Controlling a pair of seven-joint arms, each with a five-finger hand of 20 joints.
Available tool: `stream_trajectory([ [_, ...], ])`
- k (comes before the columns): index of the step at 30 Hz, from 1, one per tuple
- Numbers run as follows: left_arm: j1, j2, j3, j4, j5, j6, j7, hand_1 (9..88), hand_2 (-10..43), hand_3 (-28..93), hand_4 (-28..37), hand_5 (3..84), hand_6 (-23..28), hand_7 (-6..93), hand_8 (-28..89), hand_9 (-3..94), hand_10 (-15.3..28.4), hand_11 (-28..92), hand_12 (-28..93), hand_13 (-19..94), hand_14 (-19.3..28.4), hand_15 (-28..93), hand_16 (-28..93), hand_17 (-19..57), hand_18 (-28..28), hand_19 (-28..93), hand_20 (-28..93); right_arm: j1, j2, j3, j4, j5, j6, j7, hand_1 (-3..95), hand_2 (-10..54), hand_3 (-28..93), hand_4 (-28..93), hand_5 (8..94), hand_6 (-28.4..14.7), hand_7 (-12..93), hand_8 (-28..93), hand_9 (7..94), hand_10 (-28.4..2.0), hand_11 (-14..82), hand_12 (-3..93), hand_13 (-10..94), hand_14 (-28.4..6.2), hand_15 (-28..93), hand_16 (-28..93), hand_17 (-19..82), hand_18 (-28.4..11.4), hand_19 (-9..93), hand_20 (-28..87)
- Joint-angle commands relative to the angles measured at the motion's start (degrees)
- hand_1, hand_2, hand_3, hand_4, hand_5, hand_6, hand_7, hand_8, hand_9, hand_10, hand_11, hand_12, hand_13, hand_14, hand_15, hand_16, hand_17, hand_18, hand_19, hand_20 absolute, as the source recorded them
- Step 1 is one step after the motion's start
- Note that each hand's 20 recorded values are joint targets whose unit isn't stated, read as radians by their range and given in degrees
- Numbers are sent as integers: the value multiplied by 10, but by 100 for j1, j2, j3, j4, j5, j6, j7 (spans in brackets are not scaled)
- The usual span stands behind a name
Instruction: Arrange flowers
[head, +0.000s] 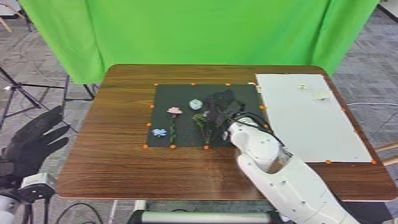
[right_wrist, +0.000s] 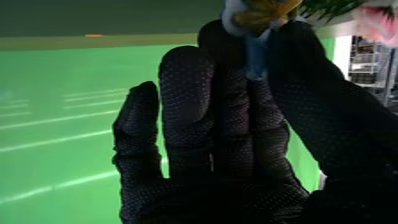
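Observation:
In the head view, my right hand (head: 224, 103) is over the right part of the black mat (head: 185, 92). The mat holds a pink flower (head: 174, 110) with a long stem, a blue flower (head: 160, 132), a pale mint piece (head: 195, 104) and greenish-yellow sprigs (head: 200, 119). My right hand (right_wrist: 218, 192) in the right wrist view pinches a blue and yellow flower (right_wrist: 258, 15) between thumb and finger, its pale blue part pointing toward the palm. Open, my left hand (head: 34, 142) is off the table's left side.
A white board (head: 311, 120) lies on the right of the brown table (head: 111, 165), with small pale yellow pieces (head: 320, 95) near its far end. Orange markers edge the mat and board. A green curtain (head: 204, 35) hangs behind the table.

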Motion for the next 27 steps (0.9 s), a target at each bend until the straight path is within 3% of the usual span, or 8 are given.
stream_trajectory([
  [1,76,-25,-33,-9,-6,-24,-10,227,-14,698,-283,218,12,171,-85,176,92,116,186,134,123,193,45,-108,194,387,76,-17,76,186,-339,8,-205,31,373,-95,834,-283,514,14,547,30,641,-79,372,414,613,-64,676,273,200,-194,743,513],
  [4,50,-18,-22,4,0,-25,-23,228,-13,697,-283,218,12,172,-85,177,93,116,185,135,123,193,45,-108,194,387,76,-28,93,236,-435,43,-396,31,342,-95,853,-283,504,8,516,3,602,-90,433,363,593,-71,690,268,190,-197,739,515],
  [8,69,-26,-20,-11,-3,-15,-20,228,-13,697,-283,219,13,170,-85,176,93,117,185,134,123,194,45,-108,194,387,76,-51,103,245,-445,8,-485,16,318,-95,872,-281,500,4,517,-172,566,-100,479,306,575,-75,698,262,179,-199,733,518],
  [14,80,-38,-30,-19,3,-15,-5,227,-13,698,-283,219,13,169,-84,176,93,117,185,134,123,194,45,-108,194,387,76,21,161,275,-415,-126,-415,209,305,-95,873,-281,482,-4,510,-202,540,-106,474,303,547,-83,701,261,171,-199,728,517],
  [19,127,-60,-46,-42,-6,25,36,227,-14,697,-283,219,13,168,-84,176,93,116,184,135,122,194,45,-108,194,387,76,273,475,465,-288,-151,-429,751,297,-95,890,-277,413,-19,469,-198,470,-125,407,278,487,-88,650,224,149,-197,707,505],
  [25,137,-79,-37,-44,4,33,53,225,-15,699,-283,218,11,172,-85,178,90,115,184,137,121,191,45,-107,193,386,75,625,1054,650,305,-163,-227,1275,291,-95,894,-272,348,-37,409,-178,400,-136,316,254,415,-98,544,176,112,-197,652,461],
  [27,136,-78,-45,-48,11,35,51,225,-15,700,-283,217,10,173,-86,177,89,115,185,137,121,191,45,-106,193,386,75,697,1220,742,473,-68,-433,1425,287,-95,893,-272,335,-40,400,-173,385,-140,300,253,401,-99,517,171,106,-198,633,444],
])
